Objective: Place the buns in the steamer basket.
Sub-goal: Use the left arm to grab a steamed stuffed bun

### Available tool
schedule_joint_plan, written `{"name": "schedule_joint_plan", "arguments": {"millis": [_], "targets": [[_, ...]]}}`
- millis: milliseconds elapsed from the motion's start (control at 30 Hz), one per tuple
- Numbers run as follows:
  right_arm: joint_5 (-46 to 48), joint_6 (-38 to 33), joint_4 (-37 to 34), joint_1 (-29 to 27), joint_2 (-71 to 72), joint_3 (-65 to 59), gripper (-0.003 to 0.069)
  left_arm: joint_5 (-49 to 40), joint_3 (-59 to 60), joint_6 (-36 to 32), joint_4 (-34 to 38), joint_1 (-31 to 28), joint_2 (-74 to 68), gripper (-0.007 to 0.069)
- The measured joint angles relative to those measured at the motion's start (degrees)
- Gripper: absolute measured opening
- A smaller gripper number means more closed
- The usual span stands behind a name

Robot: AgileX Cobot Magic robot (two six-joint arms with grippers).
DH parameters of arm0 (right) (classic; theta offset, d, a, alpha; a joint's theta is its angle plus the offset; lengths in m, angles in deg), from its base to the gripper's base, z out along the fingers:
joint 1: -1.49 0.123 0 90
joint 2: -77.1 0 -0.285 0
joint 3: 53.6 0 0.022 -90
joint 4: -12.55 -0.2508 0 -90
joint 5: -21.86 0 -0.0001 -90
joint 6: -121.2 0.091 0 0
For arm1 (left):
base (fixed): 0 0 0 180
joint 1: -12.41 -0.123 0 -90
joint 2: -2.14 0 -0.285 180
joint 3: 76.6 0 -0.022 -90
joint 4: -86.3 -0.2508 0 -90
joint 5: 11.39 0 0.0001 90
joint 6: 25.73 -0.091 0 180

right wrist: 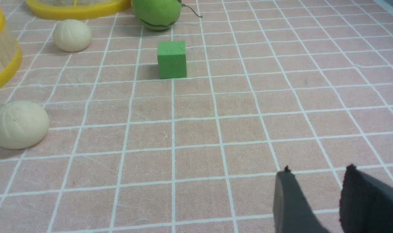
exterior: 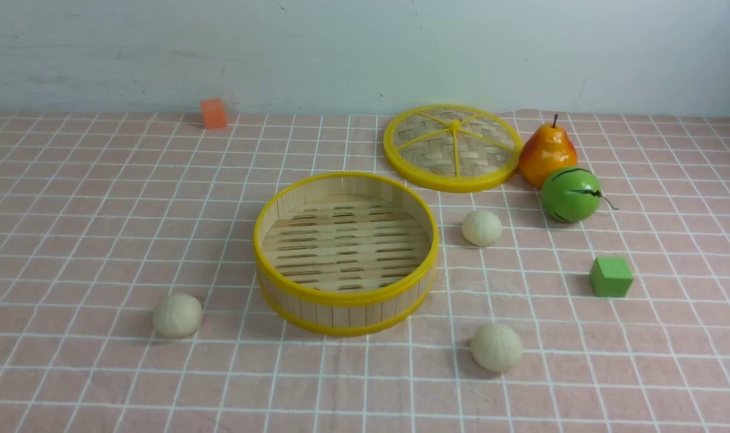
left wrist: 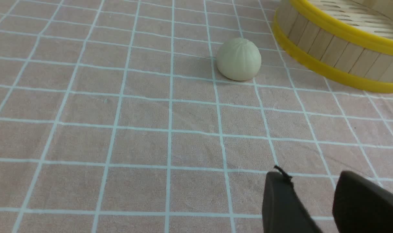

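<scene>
The steamer basket (exterior: 346, 296), bamboo slats with yellow rims, stands empty mid-table. Three cream buns lie around it on the cloth: one front left (exterior: 177, 315), one front right (exterior: 496, 347), one to its right further back (exterior: 481, 228). Neither arm shows in the front view. In the left wrist view my left gripper (left wrist: 313, 176) stands open over bare cloth, well short of the front-left bun (left wrist: 238, 59) and the steamer basket's wall (left wrist: 332, 42). In the right wrist view my right gripper (right wrist: 318, 170) is open and empty, away from the two right-hand buns (right wrist: 17, 124) (right wrist: 72, 35).
The woven lid (exterior: 452, 147) with yellow rim lies behind the basket to the right. A pear (exterior: 546, 153) and a green striped fruit (exterior: 570, 194) stand beside it. A green cube (exterior: 610, 276) sits at the right, an orange block (exterior: 213, 113) at the far left back.
</scene>
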Motion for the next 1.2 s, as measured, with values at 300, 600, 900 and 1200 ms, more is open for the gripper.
{"name": "schedule_joint_plan", "arguments": {"millis": [300, 600, 900, 1200], "targets": [[0.0, 0.0, 0.0, 0.0, 0.0, 0.0, 0.0239, 0.0, 0.0, 0.0, 0.1, 0.0, 0.0, 0.0238], [0.0, 0.0, 0.0, 0.0, 0.0, 0.0, 0.0239, 0.1, 0.0, 0.0, 0.0, 0.0, 0.0, 0.0238], [0.0, 0.0, 0.0, 0.0, 0.0, 0.0, 0.0239, 1.1, 0.0, 0.0, -0.2, 0.0, 0.0, 0.0238], [0.0, 0.0, 1.6, 0.0, 0.0, 0.0, 0.0239, 1.2, 0.0, 0.0, -0.3, 0.0, 0.0, 0.0238]]}}
